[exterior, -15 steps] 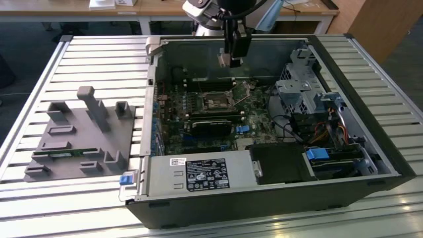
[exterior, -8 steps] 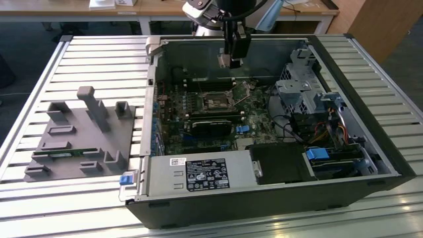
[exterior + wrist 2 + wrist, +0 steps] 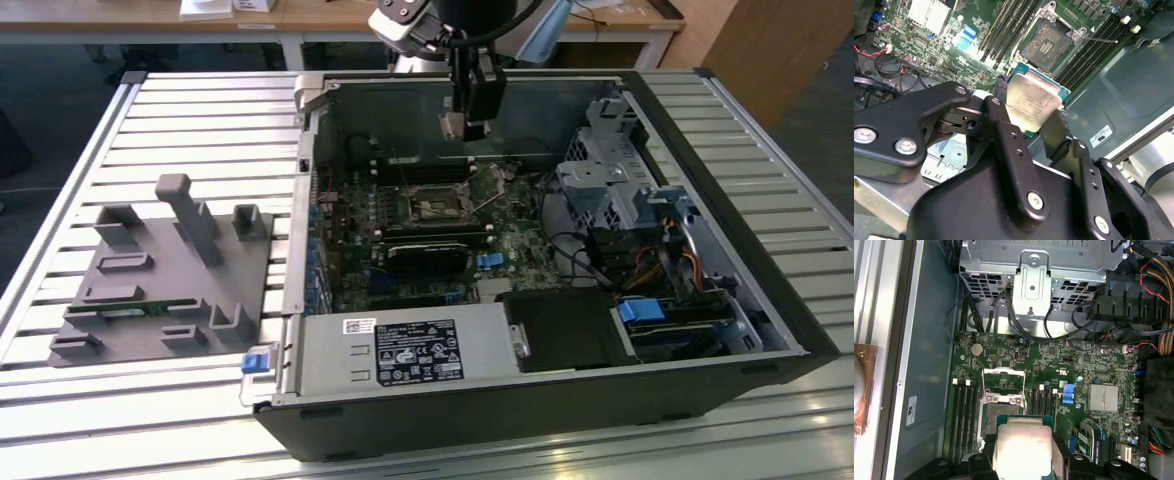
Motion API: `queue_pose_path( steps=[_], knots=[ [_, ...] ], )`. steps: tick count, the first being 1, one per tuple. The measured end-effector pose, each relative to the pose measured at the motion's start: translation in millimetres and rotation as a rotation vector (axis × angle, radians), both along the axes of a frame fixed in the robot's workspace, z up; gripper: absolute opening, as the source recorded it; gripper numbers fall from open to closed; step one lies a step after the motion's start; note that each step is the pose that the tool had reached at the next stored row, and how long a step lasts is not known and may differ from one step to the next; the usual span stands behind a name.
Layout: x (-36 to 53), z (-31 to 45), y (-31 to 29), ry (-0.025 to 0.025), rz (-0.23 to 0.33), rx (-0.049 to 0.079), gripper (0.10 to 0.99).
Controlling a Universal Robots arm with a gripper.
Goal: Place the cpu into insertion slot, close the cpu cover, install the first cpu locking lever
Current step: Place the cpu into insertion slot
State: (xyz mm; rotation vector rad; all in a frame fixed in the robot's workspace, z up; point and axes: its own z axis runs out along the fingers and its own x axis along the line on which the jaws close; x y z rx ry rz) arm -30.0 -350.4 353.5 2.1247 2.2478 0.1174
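Silver-grey metal marked the cpu [image 3: 453, 126] in the exterior view, clamped in the pincer [image 3: 470, 128] above the open computer case [image 3: 781, 300], at about twelve o'clock of its interior. The insertion slot [image 3: 437, 207] lay on the green board toward six o'clock from the pincer, well apart from it. A grey fixture [image 3: 160, 270] sat on the slatted tabletop [image 3: 200, 120] at nine o'clock of the case.

In the second wrist view the pincer [image 3: 1031, 107] was closed partway, its black fingers [image 3: 1000, 92] pressing opposite edges of the cpu [image 3: 1033, 97]. The insertion slot [image 3: 1046, 45] lay beyond the chip, apart from it.

In the first wrist view the cpu [image 3: 1021, 442], gripped by the pincer [image 3: 1024, 460], partly hid the insertion slot [image 3: 991, 412]. The cpu cover [image 3: 1003, 371] stood open on the slot's far side.

I judged the first step to be in hand: bringing the chip to the socket. Seating it would call for squaring its edges with the socket rim and keeping it level.
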Motion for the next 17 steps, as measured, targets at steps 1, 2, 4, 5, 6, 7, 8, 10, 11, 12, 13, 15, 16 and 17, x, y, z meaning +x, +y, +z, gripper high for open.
queue_pose_path(
  steps=[1,2,4,5,6,7,8,10,11,12,13,15,16,17],
  knots=[
    [0.0,-0.4,0.0,0.0,0.0,0.0,0.525],
    [0.0,-0.9,0.0,-0.0001,0.0,0.0,0.525],
    [0.0,-1.7,0.0,0.0,0.0,0.0,0.525],
    [0.0,-2.2,0.0,-0.0001,0.0,0.0,0.525],
    [0.0,-2.7,0.0,-0.0001,0.0,0.0,0.525],
    [0.0,-3.1,0.0,-0.0001,0.0,0.0,0.525],
    [0.0,-3.5,0.0,-0.0001,0.0,0.0,0.525],
    [0.0,-4.4,0.0,0.0,0.0,0.0,0.525],
    [0.0,-4.9,0.0,0.0,0.0,0.0,0.525],
    [0.0,-5.3,0.0,-0.0001,0.0,0.0,0.525],
    [0.0,-5.8,0.0,0.0,0.0,0.0,0.525],
    [0.0,-6.6,0.0,0.0,0.0,0.0,0.525],
    [0.0,-7.1,0.0,0.0,0.0,0.0,0.525],
    [0.0,-7.6,0.0,-0.0001,0.0,0.0,0.525]
  ],
)
